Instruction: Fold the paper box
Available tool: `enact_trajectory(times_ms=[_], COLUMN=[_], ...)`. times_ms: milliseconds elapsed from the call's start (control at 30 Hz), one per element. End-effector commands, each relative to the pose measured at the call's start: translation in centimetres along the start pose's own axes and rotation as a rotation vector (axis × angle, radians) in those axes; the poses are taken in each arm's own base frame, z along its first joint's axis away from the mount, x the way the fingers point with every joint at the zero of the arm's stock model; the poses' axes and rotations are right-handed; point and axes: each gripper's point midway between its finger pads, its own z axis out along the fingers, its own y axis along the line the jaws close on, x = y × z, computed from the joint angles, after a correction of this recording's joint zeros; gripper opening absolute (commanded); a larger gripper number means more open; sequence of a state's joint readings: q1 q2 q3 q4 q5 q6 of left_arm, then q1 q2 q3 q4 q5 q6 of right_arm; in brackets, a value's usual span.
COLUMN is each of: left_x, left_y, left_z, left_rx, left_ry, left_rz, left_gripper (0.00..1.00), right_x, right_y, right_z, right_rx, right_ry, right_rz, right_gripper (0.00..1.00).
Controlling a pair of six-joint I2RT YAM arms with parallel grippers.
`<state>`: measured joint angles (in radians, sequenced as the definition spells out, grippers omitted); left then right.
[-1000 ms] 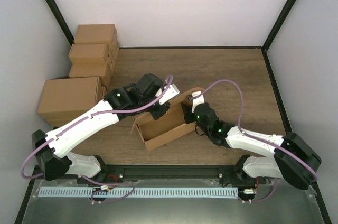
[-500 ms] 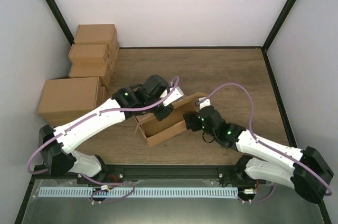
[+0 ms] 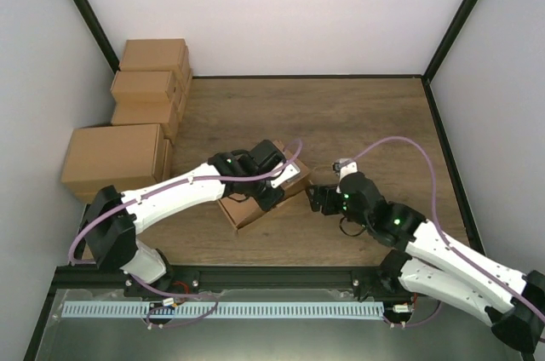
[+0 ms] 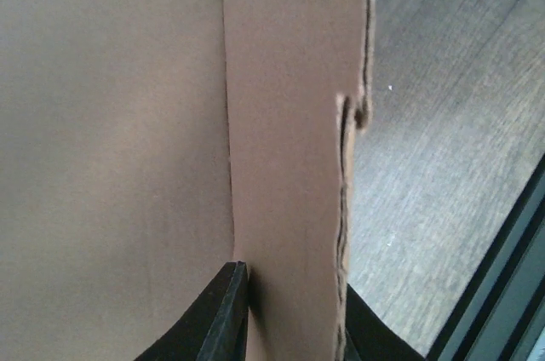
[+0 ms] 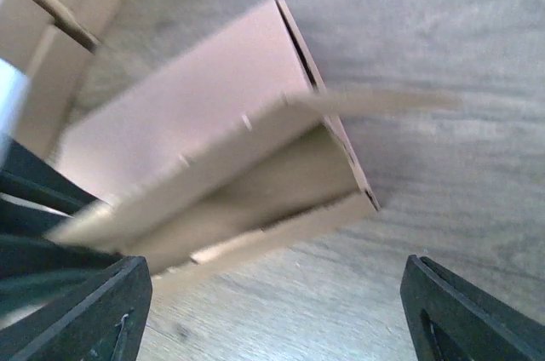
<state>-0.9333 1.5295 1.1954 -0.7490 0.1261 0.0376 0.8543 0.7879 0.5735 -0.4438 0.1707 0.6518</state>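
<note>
The paper box (image 3: 243, 210) is plain brown cardboard, partly folded, lying at the table's middle under my left arm. My left gripper (image 3: 277, 186) sits on top of it. In the left wrist view the left gripper (image 4: 289, 327) is shut on an upright notched wall of the paper box (image 4: 281, 123), one finger on each side. My right gripper (image 3: 317, 199) is open and empty just right of the box, apart from it. In the right wrist view the paper box (image 5: 196, 114) lies ahead with its flaps half closed, and the right gripper (image 5: 277, 310) stands wide over bare wood.
Three smaller brown cartons (image 3: 153, 59) are stacked at the back left, with a larger carton (image 3: 111, 161) in front of them. Black frame posts stand at the corners. A metal rail (image 3: 221, 310) runs along the near edge.
My left gripper has moved right and nearer, pressing the box's walls together. My right gripper has let go of the box's right wall and drawn back to the right.
</note>
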Motion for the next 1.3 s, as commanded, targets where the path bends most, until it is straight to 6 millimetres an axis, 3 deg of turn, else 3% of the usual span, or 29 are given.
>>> enact_trajectory(times_ms=[0, 133, 267, 400, 567, 667, 733, 833, 900, 1067, 1267], left_x=[1.0, 1.5, 1.3, 0.6, 0.4, 0.1, -0.1, -0.2, -0.1, 0.3, 0.2], left_y=[-2.1, -2.8, -2.0, -1.8, -1.9, -2.1, -2.1, -2.0, -1.8, -0.9, -0.8], left_z=[1.3, 1.7, 1.3, 0.4, 0.1, 0.0, -0.1, -0.1, -0.1, 0.0, 0.0], left_rx=[0.084, 0.118, 0.069, 0.053, 0.056, 0.064, 0.069, 0.061, 0.048, -0.001, -0.033], left_ry=[0.034, 0.054, 0.051, 0.03, 0.021, 0.009, -0.002, -0.008, -0.007, 0.004, -0.003], left_rz=[-0.046, -0.057, -0.074, -0.069, -0.064, -0.065, -0.066, -0.069, -0.065, -0.049, -0.016], left_gripper=[0.25, 0.41, 0.41, 0.41, 0.44, 0.45, 0.45, 0.45, 0.45, 0.44, 0.36], right_x=[-3.6, -4.4, -6.0, -10.0, -12.4, -13.0, -12.9, -10.9, -9.7, -6.9, -3.6], right_y=[1.2, 1.2, 0.9, 1.4, 0.0, -0.2, -0.1, 0.0, 0.7, 0.7, 0.6], right_z=[-3.2, -3.5, -3.3, -3.8, -0.3, 1.5, 3.0, 6.1, 7.1, 7.6, 7.5], right_rx=[-0.039, -0.007, 0.068, 0.063, 0.021, -0.079, -0.157, -0.243, -0.313, -0.363, -0.406], right_ry=[-0.122, -0.133, -0.142, -0.19, -0.033, 0.019, 0.065, 0.204, 0.268, 0.339, 0.421], right_rz=[-0.002, -0.031, -0.053, -0.078, -0.046, -0.019, 0.01, 0.057, 0.083, 0.14, 0.211], right_gripper=[0.84, 0.85, 0.85, 0.88, 0.86, 0.78, 0.73, 0.65, 0.63, 0.63, 0.63])
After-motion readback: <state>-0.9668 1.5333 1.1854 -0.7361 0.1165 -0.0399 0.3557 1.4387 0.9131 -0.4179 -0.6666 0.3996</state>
